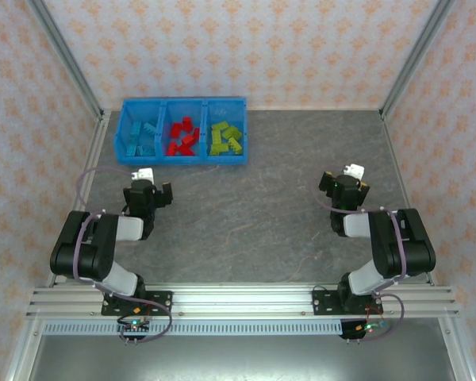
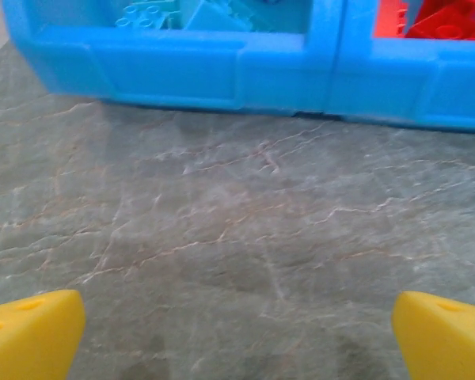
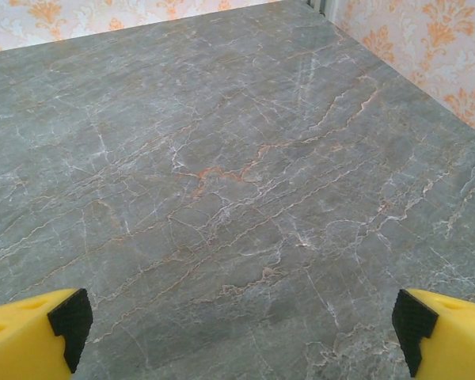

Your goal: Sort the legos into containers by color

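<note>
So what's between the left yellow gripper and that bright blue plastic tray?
Bare grey marbled tabletop from left gripper to blue plastic tray, in left wrist view.

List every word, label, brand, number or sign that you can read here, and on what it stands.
No text can be read.
The blue tray, the bricks, the table and the wallpaper carry no words or numbers; the wallpaper has only an orange ornament.
</note>
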Tool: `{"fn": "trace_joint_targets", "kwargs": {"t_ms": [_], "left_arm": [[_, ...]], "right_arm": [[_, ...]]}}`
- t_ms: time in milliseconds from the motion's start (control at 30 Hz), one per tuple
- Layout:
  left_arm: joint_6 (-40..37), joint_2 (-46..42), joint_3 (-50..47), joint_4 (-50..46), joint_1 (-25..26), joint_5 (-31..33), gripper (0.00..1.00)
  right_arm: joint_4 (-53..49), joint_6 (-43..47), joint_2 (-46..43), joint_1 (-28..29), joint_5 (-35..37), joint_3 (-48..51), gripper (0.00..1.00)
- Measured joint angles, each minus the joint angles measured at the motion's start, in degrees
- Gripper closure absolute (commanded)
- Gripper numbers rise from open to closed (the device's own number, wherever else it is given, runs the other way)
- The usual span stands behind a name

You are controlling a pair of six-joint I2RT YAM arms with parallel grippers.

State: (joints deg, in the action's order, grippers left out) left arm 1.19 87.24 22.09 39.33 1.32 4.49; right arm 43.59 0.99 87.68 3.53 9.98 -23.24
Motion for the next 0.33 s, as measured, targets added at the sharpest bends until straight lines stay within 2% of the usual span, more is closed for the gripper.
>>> {"fn": "trace_joint_targets", "kwargs": {"t_ms": [333], "left_arm": [[-1.27, -0.22, 1.49, 1.66, 0.17, -1.29, 0.0]], "right_arm": [[0.02, 0.2, 0.0, -0.11, -0.61, 0.0, 0.01]]}}
